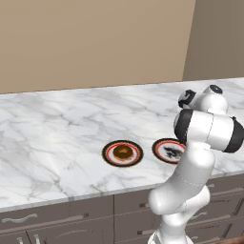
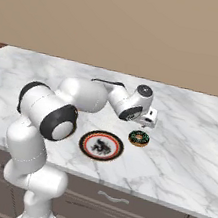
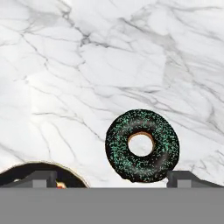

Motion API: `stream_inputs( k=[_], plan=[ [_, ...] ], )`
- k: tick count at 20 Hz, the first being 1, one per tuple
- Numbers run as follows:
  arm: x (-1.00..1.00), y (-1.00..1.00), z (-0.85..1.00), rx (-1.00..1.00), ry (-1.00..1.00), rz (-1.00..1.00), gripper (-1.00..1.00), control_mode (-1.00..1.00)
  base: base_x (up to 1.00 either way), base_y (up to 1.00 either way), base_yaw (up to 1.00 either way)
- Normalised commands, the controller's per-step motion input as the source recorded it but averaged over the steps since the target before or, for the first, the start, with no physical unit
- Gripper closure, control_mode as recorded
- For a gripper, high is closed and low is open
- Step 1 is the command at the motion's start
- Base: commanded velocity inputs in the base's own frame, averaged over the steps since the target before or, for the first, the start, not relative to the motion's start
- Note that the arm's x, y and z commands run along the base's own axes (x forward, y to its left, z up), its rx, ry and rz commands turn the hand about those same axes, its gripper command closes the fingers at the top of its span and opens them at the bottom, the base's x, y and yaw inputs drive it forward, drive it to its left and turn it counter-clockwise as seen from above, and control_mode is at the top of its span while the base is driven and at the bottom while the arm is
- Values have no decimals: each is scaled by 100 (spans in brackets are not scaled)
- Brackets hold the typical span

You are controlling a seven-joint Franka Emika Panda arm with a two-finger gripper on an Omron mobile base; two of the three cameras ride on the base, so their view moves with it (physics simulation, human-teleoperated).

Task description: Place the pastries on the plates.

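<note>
A dark ring donut with green sprinkles (image 3: 142,145) (image 2: 139,138) lies on the marble counter, just right of an empty plate (image 2: 101,145) with a black rim, red ring and marked white centre. My gripper (image 2: 148,123) (image 3: 113,178) hovers above this pastry, open, with nothing between its fingertips (image 3: 43,178); the donut sits between them and a little ahead. A second matching plate (image 1: 122,153) carries a brown glazed donut (image 1: 123,152). In the left base view my arm partly hides the empty plate (image 1: 167,149). That plate's rim (image 3: 26,170) shows at the lower left of the hand view.
The marble counter (image 1: 57,128) stretches wide to the left and back, up to a tan wall (image 1: 95,43). Its front edge runs above grey drawers (image 1: 57,217). My white arm (image 2: 77,98) reaches over the counter from the left.
</note>
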Motion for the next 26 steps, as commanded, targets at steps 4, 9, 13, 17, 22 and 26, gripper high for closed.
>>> stream_inputs(
  k=[4,9,13,17,22,26],
  plan=[
    [38,0,-21,-2,1,0,-100,-100,0,0,0],
    [7,0,-15,-2,6,-1,-100,-100,0,0,0],
    [0,14,-35,-7,3,0,-100,-100,0,0,0],
    [0,22,-32,-8,8,0,-100,-100,0,0,0],
    [0,16,-31,-6,7,0,-100,-100,0,0,0],
    [0,6,-38,-6,14,0,-100,-100,0,0,0]
  ],
)
